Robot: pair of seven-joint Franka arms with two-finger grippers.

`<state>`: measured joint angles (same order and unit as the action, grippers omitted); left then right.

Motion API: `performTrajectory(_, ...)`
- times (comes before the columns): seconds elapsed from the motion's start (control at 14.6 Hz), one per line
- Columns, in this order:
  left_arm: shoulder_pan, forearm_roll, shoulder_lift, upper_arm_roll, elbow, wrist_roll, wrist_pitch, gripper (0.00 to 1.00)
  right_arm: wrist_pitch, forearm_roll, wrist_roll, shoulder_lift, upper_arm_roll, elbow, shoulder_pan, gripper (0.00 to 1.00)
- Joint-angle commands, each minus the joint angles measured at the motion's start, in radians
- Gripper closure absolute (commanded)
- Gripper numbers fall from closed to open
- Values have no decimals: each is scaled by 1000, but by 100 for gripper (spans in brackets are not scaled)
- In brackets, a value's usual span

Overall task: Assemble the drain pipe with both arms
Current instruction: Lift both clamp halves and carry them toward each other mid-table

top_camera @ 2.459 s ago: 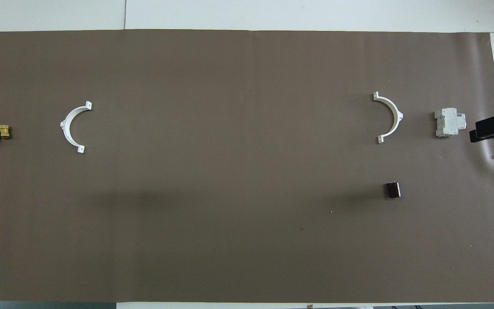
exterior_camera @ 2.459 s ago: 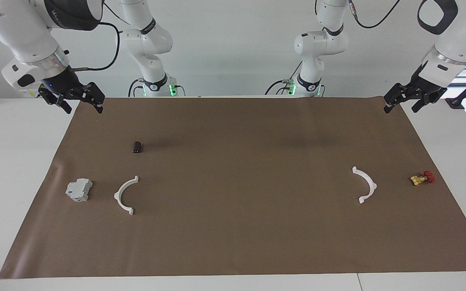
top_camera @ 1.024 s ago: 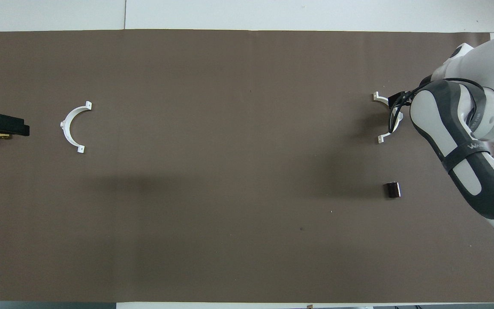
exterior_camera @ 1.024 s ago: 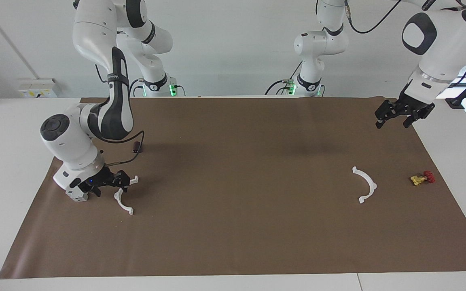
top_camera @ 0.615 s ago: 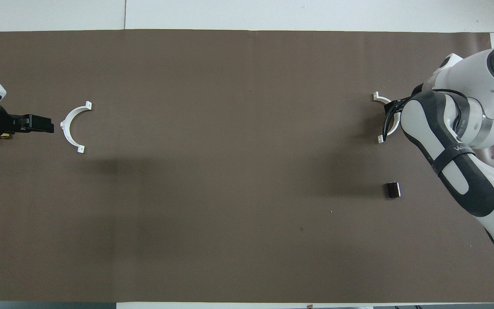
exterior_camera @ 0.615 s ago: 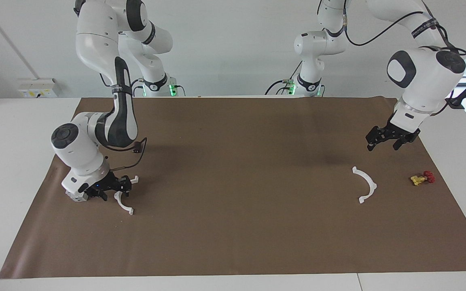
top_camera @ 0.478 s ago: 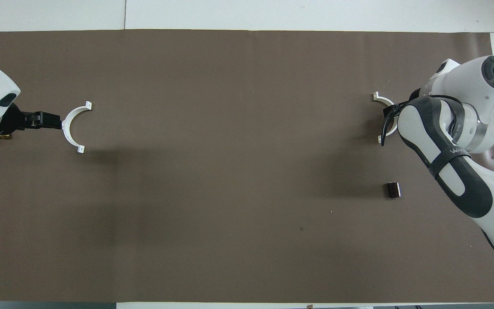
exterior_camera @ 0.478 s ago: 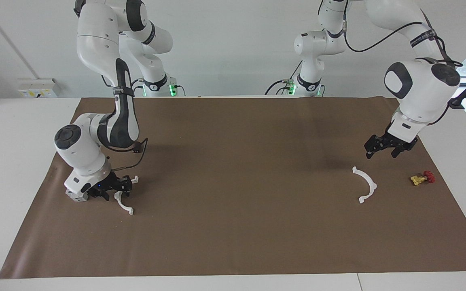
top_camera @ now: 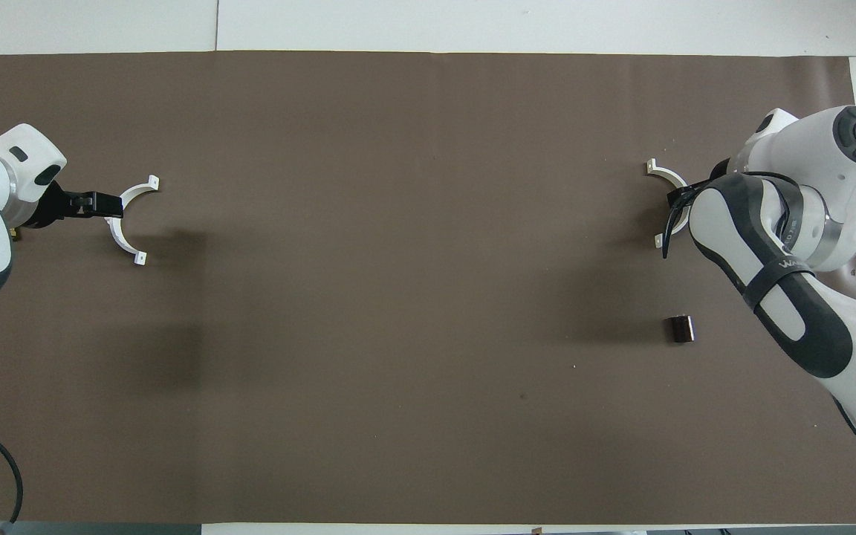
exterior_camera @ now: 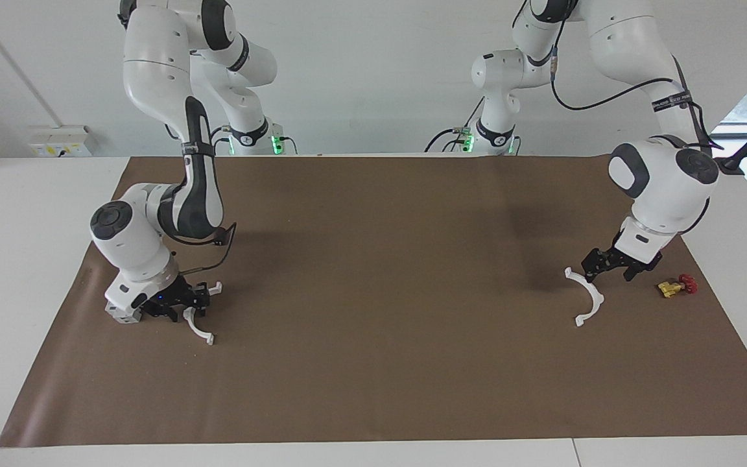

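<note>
Right hand [exterior_camera: 182, 305] at half-ring [exterior_camera: 197, 327], overhead hides it.

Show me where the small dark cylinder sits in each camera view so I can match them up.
Facing view: the small dark cylinder is partly visible at the edge of the right arm, by its cable, on the brown mat.
Overhead view: the cylinder lies on the mat at the right arm's end, nearer to the robots than the white half-ring there.
Shared landmark: that half-ring, beside the right gripper.
</note>
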<state>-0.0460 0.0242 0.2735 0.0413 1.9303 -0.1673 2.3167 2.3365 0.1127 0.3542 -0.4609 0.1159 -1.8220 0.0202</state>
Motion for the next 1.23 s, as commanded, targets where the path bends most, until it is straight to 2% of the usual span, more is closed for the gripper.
performTrajectory(0.0,-5,-15,58,-1,9,-20,93,0,14,21,37,22,-5,-30,-9,41)
performTrajectory(0.14,-9,-15,76,-1,9,-21,102,0,10,21,35,22,-5,-30,-8,48)
performTrajectory(0.27,-14,-15,87,-1,10,-29,108,1,10,21,34,22,-5,-30,-8,65)
performTrajectory(0.41,-15,-15,90,-1,10,-47,109,8,10,24,31,21,-5,-26,-6,78)
performTrajectory(0.48,-15,-15,90,-1,10,-47,109,16,6,24,31,21,-5,-22,-3,83)
performTrajectory(0.55,-15,-15,90,-1,10,-47,110,34,0,24,31,21,-5,-17,-2,85)
performTrajectory(0.68,-17,-15,90,-1,10,-47,112,93,-69,31,23,24,-7,31,6,85)
performTrajectory(0.75,-17,-15,90,-1,10,-46,112,100,-139,33,0,22,-9,93,17,85)
performTrajectory(0.96,-17,-13,89,-1,10,-41,110,100,-342,13,-226,16,-7,258,139,85)
performTrajectory(1.16,-17,-13,89,-1,10,-40,109,100,-352,15,-447,11,-7,289,286,85)
